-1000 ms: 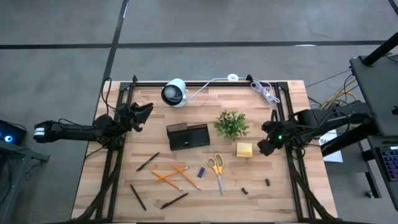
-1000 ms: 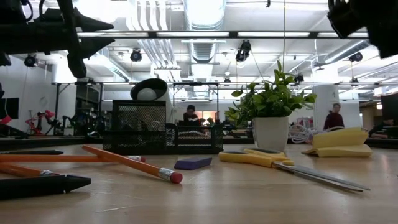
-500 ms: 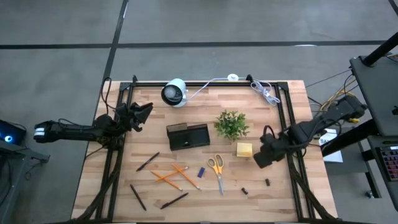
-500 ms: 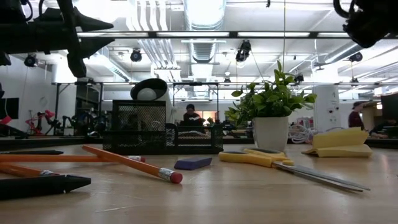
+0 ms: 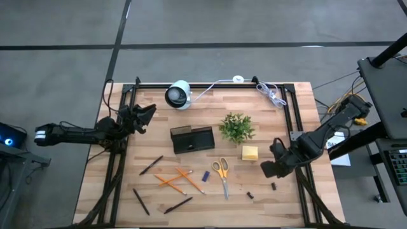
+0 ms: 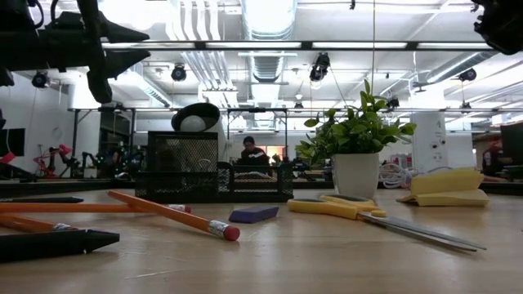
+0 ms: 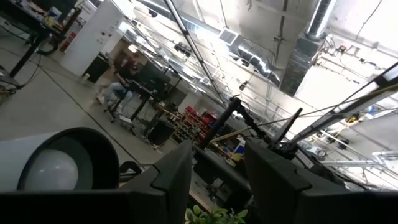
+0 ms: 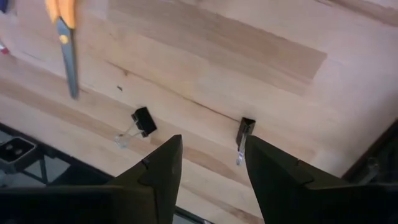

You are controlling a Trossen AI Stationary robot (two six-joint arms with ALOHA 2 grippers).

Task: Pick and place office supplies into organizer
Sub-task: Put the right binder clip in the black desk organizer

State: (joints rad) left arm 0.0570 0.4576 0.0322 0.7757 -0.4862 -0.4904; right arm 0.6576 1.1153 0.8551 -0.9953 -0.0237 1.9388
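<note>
The right gripper (image 5: pixel 268 168), fingers parted and empty, hovers at the high view's lower right over a small dark clip (image 8: pixel 244 132) lying on the surface (image 5: pixel 292 207), probably light, stiff, slippery, best pinched across its body

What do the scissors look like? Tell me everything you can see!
The scissors have two rounded yellow-orange handle loops and long silvery metal blades. The blades are closed together. They lie flat on the wooden table, handles toward the plant and tips pointing to the near edge. A small blue piece lies just to their left, not touching. In the low view the handles rest on the wood and the blades stretch out to the right. Nothing holds them; the right gripper hangs off to their right.
</note>
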